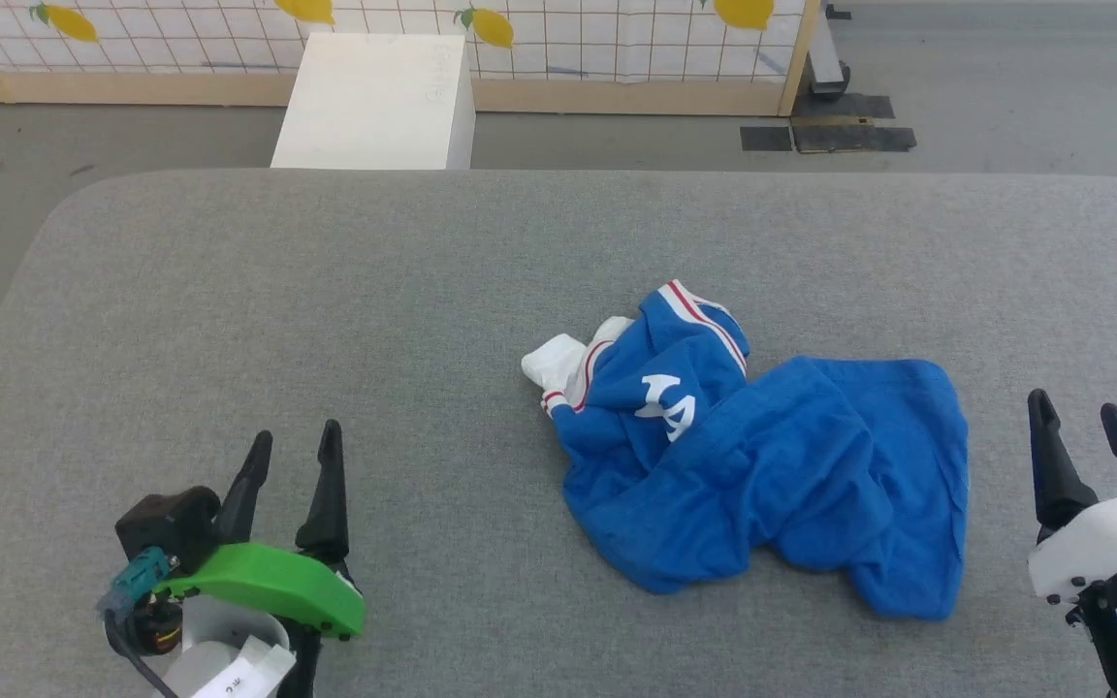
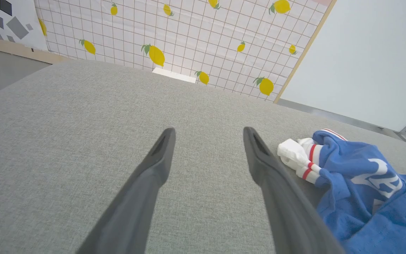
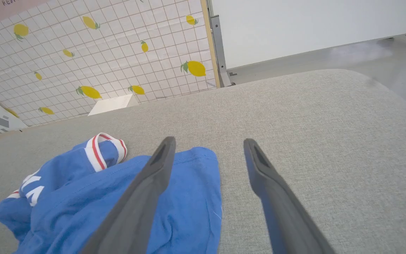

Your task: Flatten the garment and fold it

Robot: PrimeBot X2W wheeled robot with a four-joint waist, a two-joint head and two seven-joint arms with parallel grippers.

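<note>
Wide grey fabric table (image 1: 229, 291) with rounded corners, grey floor (image 1: 25, 136) beyond it. At the back stands a lemon-print grid screen (image 1: 568, 39) with a wooden base, and a white box (image 1: 374, 97) sits against it. The left wrist view picks up a plain white panel (image 2: 365, 53) to one side.

The jersey (image 1: 762, 465) lies crumpled right of the table's centre, closer to the right claw (image 1: 1072, 402) than the left claw (image 1: 297, 433). Its long axis runs on a diagonal: the white sleeve with red stripes points away and toward the robot's left, the blue hem trails near and toward its right. White lettering shows, folded over.

Both claws spread wide, nothing between the fingers, each clear of the cloth.
</note>
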